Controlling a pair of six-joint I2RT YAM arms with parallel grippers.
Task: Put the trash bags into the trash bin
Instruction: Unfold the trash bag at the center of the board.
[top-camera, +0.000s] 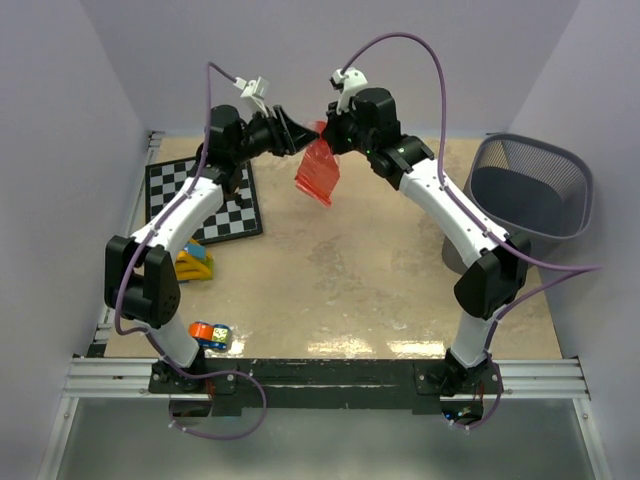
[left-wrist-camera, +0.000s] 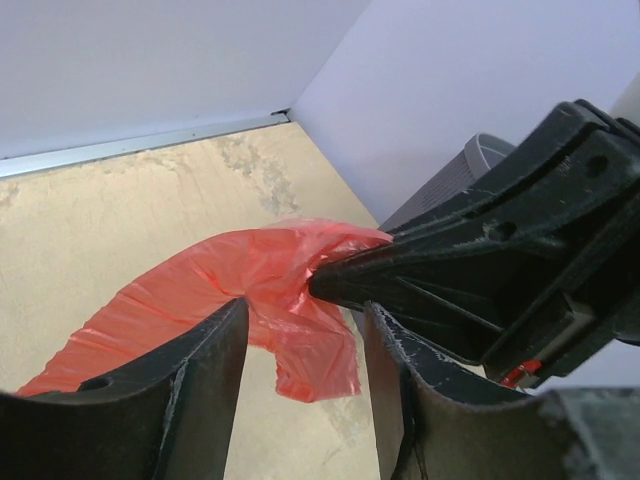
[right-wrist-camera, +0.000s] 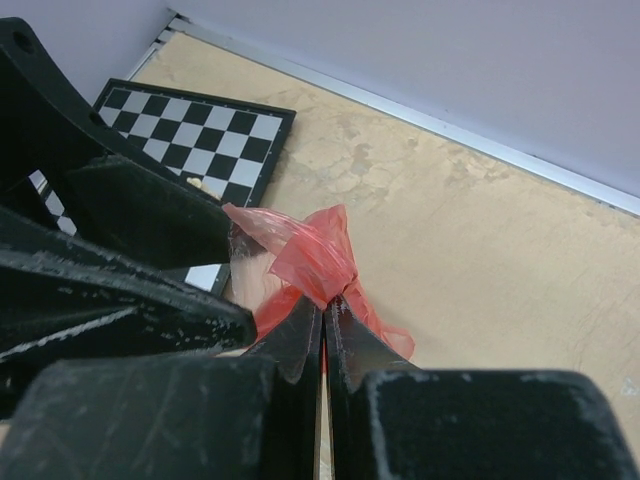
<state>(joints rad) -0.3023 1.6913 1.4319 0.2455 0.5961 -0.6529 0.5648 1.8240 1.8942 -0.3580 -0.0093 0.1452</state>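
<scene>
The thin, crinkly, translucent red-orange plastic trash bag is off the table and in the air, but it is not yet in the dark grey wire-mesh trash bin. Seen from overhead, the bag hangs limp well to the left of the bin, with a stretch of bare tan tabletop between them. The bin stands upright and, as far as its dark inside shows, no red film is in it.

The right gripper carries the bag. Its jaws are pressed together on a bunched fold of the film near the top, and the rest of the bag trails down below the pinch. The left gripper faces it from the side away from the bin with its jaws spread wide. One finger stands on each side of the film and of the right gripper's tip, and neither clamps anything, so the left gripper holds nothing.

I judge the lifting part done — the bag is gathered up and hangs from a single grip. The longer part is left. The bag has to be carried across to the bin, brought over the rounded-square rim and let go so that it drops inside. The film is limp, though much narrower than the rim, so a loose end could catch or drape over the mesh edge — a release low over the middle of the bin looks safest. Only one bag shows in these views, and I cannot tell whether others wait elsewhere.
</scene>
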